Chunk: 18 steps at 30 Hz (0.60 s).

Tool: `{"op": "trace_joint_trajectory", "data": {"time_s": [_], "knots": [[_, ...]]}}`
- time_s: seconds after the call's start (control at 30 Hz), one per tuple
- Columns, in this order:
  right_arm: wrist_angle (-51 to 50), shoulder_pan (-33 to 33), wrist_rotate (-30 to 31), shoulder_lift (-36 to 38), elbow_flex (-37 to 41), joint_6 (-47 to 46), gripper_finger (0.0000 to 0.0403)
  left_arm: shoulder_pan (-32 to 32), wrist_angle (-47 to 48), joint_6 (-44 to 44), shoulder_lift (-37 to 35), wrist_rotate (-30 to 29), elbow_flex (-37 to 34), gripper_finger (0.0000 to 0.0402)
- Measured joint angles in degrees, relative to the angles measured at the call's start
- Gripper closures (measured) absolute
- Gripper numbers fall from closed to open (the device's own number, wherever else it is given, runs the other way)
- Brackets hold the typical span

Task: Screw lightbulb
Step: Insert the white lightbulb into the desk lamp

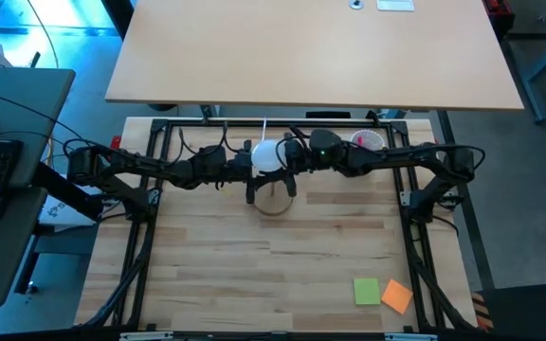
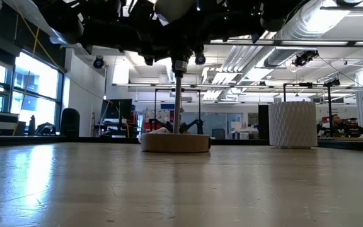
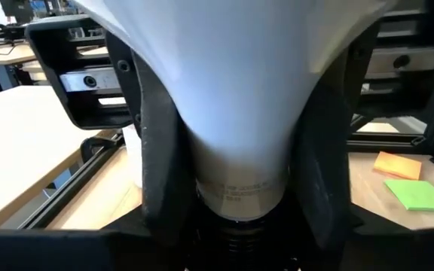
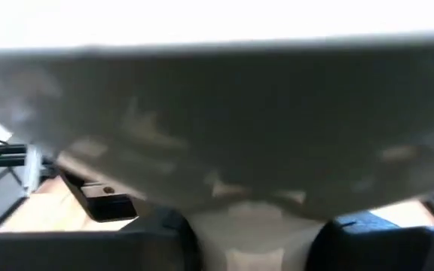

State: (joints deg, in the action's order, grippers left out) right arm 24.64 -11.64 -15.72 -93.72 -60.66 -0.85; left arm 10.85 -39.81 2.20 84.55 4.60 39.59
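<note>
Gripping the lightbulb [image 3: 236, 113] by its tapering neck, the left gripper [image 3: 236, 203] is holding it upright above the round wooden stand [image 1: 273, 200]. The right gripper [image 1: 292, 152] is sitting against the globe; its fingers are partly shut.

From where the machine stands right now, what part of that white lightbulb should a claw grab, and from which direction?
Probably the narrow neck just below the globe, approached level from the side. The lightbulb stands upright, base down over the wooden stand, and tapers there, so fingers can close on either side of the taper, as the left claw does. The round globe on top looks likelier to slip. The right claw crowds in beside it.
</note>
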Motion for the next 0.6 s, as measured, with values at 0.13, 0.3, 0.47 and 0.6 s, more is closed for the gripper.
{"op": "trace_joint_trajectory", "data": {"time_s": [0.13, 0.3, 0.47, 0.6], "knots": [[0.33, 1.41, 3.56, 1.27, 0.12, 0.52, 0.0271, -0.07, -0.48, 0.05, -0.09, 0.42, 0.11, 0.0229], [0.22, 3.29, 9.83, 3.86, 0.21, 2.63, 0.0271, -0.04, -1.26, 1.19, -0.20, 0.62, 0.31, 0.0229], [0.05, 4.76, 12.46, 6.72, 0.25, 3.79, 0.0271, -0.09, -3.12, 1.20, -0.37, 1.48, 0.37, 0.0229], [-1.04, 5.51, 14.35, 7.37, 0.25, 4.20, 0.0271, -0.30, -3.74, 0.64, -0.22, 1.55, 0.28, 0.0229]]}}
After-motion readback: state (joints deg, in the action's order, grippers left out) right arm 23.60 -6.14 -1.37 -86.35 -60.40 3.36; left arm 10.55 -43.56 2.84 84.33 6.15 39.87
